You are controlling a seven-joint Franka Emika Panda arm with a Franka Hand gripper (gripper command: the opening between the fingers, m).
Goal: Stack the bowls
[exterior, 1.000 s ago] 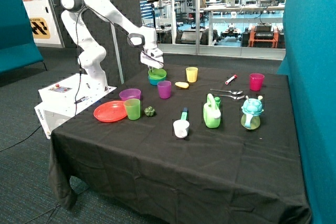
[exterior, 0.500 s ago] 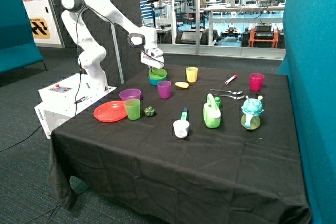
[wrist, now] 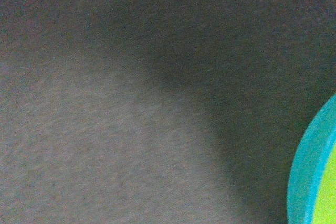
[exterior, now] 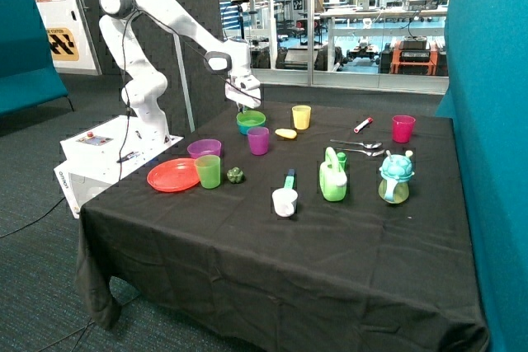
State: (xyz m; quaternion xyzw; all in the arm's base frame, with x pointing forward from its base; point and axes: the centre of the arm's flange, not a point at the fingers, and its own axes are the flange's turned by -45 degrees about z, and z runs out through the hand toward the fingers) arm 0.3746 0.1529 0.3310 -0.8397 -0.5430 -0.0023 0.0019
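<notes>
Since a second ago the pincer (exterior: 242,105) has drifted only a little; it now hangs just above the green bowl (exterior: 251,119). I cannot tell whether it is apart or together. The green bowl sits nested in the blue bowl (exterior: 247,129) beside the purple cup (exterior: 258,140); my wrist view catches only their rims, blue (wrist: 307,166) around green (wrist: 326,199), over the dark bench (exterior: 330,237). The purple bowl (exterior: 204,148) stands apart, touching the green cup (exterior: 208,171) near the plate (exterior: 171,176), unstacked.
</notes>
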